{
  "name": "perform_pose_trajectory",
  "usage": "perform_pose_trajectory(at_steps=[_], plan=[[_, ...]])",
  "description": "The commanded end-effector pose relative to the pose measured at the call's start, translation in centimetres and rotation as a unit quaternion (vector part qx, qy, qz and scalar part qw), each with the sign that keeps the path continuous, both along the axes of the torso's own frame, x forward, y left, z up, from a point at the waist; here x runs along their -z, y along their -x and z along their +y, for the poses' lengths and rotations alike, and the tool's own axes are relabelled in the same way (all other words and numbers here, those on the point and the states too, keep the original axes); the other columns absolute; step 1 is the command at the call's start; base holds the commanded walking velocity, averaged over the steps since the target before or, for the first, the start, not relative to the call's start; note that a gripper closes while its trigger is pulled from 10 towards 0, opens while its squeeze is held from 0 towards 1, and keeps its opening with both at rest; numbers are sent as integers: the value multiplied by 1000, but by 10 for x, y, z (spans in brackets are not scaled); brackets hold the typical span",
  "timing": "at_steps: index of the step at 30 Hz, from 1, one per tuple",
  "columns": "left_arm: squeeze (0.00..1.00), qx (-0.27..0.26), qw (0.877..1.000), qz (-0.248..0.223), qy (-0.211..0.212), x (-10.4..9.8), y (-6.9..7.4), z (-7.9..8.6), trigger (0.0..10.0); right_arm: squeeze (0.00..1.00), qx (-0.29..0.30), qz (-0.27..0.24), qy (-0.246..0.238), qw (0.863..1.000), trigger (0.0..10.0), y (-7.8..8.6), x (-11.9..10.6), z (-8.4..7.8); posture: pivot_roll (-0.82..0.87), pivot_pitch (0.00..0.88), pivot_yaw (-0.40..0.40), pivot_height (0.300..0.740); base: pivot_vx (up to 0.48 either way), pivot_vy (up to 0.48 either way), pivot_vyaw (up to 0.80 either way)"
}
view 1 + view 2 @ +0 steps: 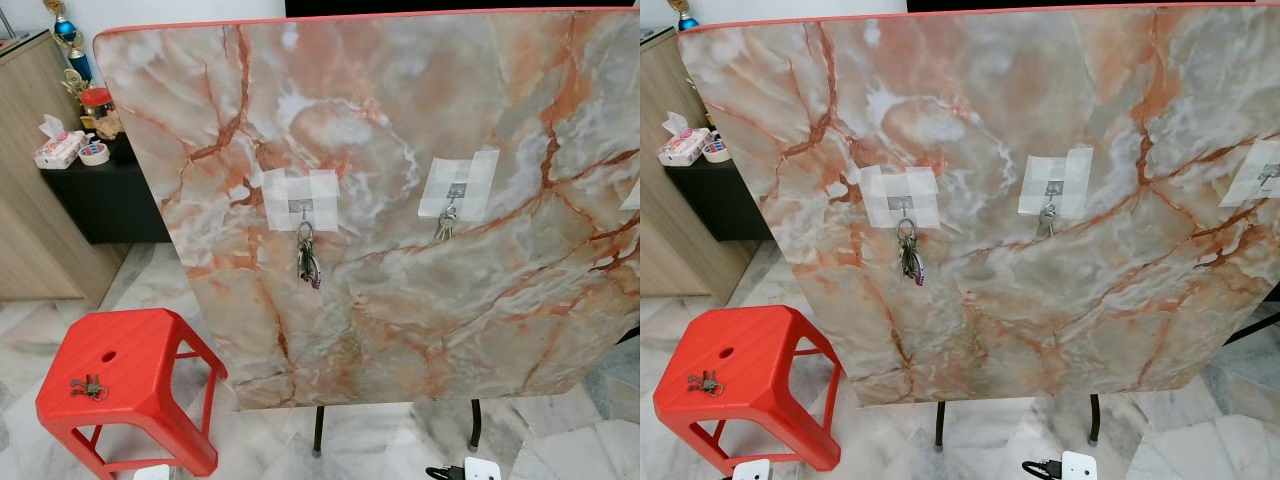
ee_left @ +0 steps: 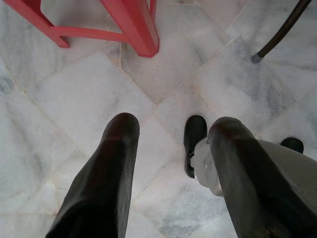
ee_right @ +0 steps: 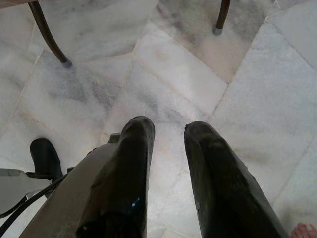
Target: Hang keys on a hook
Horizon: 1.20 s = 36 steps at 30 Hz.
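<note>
Both tools hang empty; metal keys (image 1: 88,387) on glossy plastic stool (image 1: 140,360).

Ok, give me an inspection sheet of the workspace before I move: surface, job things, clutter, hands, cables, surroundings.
Surface: marble-pattern board standing upright on dark legs, red top edge.
Job's things: loose keys lying on the red stool; left hook taped on, carrying a key bunch; middle hook carrying keys; a third hook at the board's right edge looks bare.
Clutter: nothing seen on the stool besides the keys.
Hands: left hand open, over the floor near a stool leg; right hand open, over the floor.
Cables: a black cable low by the robot's body.
Surroundings: marble floor; cabinet on the left with a trophy and jar.
</note>
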State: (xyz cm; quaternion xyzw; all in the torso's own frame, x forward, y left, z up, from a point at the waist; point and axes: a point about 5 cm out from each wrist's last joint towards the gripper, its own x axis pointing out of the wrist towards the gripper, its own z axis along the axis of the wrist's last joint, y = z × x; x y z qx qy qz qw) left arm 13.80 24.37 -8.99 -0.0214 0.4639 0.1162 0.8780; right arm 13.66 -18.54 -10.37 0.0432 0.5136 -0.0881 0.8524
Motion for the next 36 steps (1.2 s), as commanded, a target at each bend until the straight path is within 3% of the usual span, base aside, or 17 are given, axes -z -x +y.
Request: perform_pose_trajectory(at_steps=[1, 20, 28, 36], plan=[[0, -3, 1000, 9, 2, 1, 2, 0, 10000, 0, -7, 5, 1, 1000, 10000, 0, 0, 1, 0, 0, 0, 740, 0, 0, 0], [0, -1, 1000, 10, -1, 2, 4, 0, 10000, 0, 4, -18, -16, 1000, 10000, -11, -3, 9, 17, 0, 15, 740, 0, 0, 0], [0, -4, 999, 9, -34, 1, 4, 3, 10000, 0, 0, -18, -15, 1000, 10000, -11, -3, 10, 21, 0, 9, 740, 0, 0, 0], [0, -5, 1000, 10, -23, 1, 2, 2, 10000, 0, 4, -22, -16, 1000, 10000, -12, -4, 7, 25, 0, -3, 740, 0, 0, 0]])
